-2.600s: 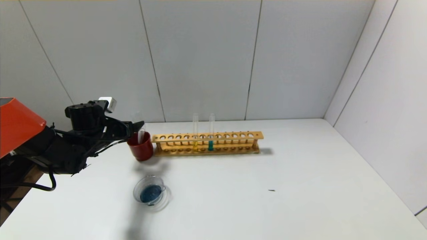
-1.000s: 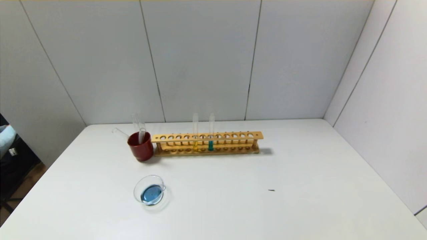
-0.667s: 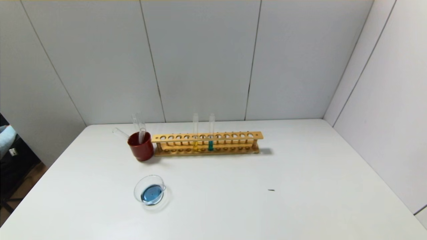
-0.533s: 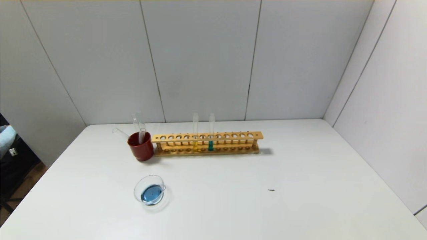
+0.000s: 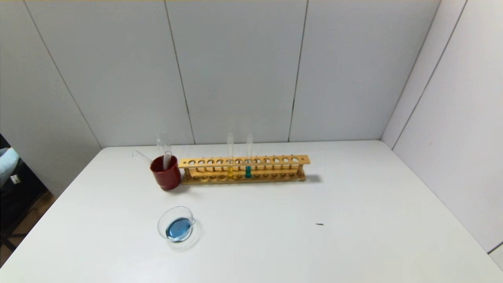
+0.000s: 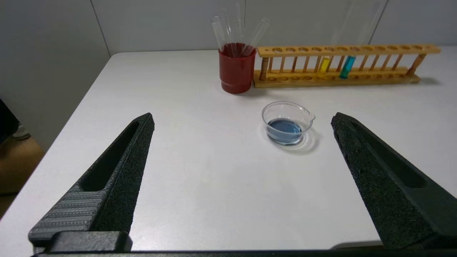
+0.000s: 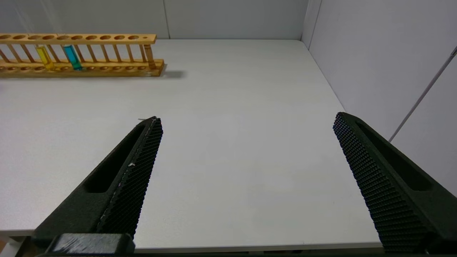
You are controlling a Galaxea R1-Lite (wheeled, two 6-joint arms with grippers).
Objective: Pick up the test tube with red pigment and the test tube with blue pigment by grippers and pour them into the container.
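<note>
Parking both arms at the near edge of the surface [image 5: 353, 243]: left end effector [image 6: 242, 123] and right end effector [image 7: 246, 123] each have fingers spread wide, holding nothing.

The container [image 5: 176, 224] sits near the left front, already with blue liquid in it. We judge the pours look done; no red tube is visible anywhere.

If another pour is needed: we'd approach the teal-blue test tube [image 5: 248, 157] from above, clamp its bare upper glass, lift straight out of the wooden rack [image 5: 275, 163], and tip it slowly over the container's middle.

Count:
- one rack at the far edge
- two tubes in it, the teal-blue one and a yellow test tube [image 5: 230, 157]
- one dark red cup [image 5: 166, 175] touching the rack's left end
- four empty tubes [image 6: 235, 32] in the cup, we think
- one container
</note>
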